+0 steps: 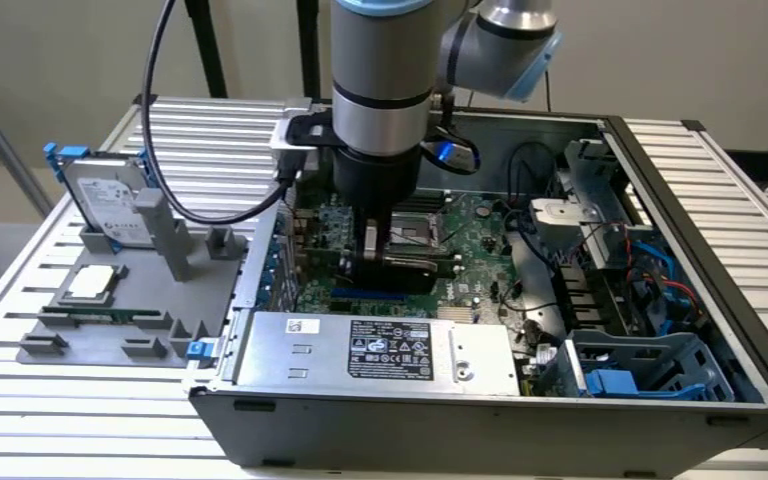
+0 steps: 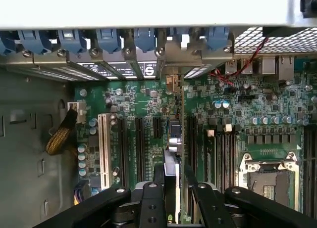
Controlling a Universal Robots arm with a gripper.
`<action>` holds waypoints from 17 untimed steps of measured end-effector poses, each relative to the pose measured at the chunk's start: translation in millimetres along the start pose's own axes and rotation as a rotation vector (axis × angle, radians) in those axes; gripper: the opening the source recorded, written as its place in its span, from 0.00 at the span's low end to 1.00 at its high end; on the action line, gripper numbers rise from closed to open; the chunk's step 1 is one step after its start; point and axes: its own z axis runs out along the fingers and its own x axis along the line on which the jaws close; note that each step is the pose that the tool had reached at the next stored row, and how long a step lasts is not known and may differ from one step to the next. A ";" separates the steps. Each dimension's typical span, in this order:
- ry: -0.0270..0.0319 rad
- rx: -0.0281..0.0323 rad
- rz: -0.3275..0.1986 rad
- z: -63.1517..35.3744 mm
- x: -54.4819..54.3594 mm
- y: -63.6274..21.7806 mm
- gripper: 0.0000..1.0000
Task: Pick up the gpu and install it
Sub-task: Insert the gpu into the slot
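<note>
My gripper point(image 1: 395, 262) reaches down into the open computer case point(image 1: 704, 250), over the green motherboard point(image 1: 471, 225). It is shut on the gpu point(image 1: 411, 274), which appears as a dark slab under the fingers. In the wrist view the gpu point(image 2: 172, 139) stands on edge between the two black fingers point(image 2: 151, 203), in line with the long black expansion slots point(image 2: 140, 149). Its silver end bracket point(image 2: 172, 82) reaches the case's rear slot openings. I cannot tell whether the card's edge is seated in a slot.
A silver hard drive with blue rails point(image 1: 97, 195), a processor chip point(image 1: 95, 283) and a narrow memory stick point(image 1: 104, 313) rest on the grey fixture at the exterior view's left. The power supply point(image 1: 371, 350) and blue drive cage point(image 1: 638, 370) sit at the case front. The processor socket point(image 2: 267, 173) lies beside the slots.
</note>
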 end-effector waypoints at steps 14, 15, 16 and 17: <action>0.0002 -0.0002 -0.003 1.7 -0.7 1.8 0.00; 0.0002 -0.0002 -0.003 2.5 -0.8 2.8 0.00; 0.0001 -0.0001 -0.004 2.8 -0.9 3.1 0.00; 0.0000 -0.0001 -0.004 3.0 -1.1 3.3 0.00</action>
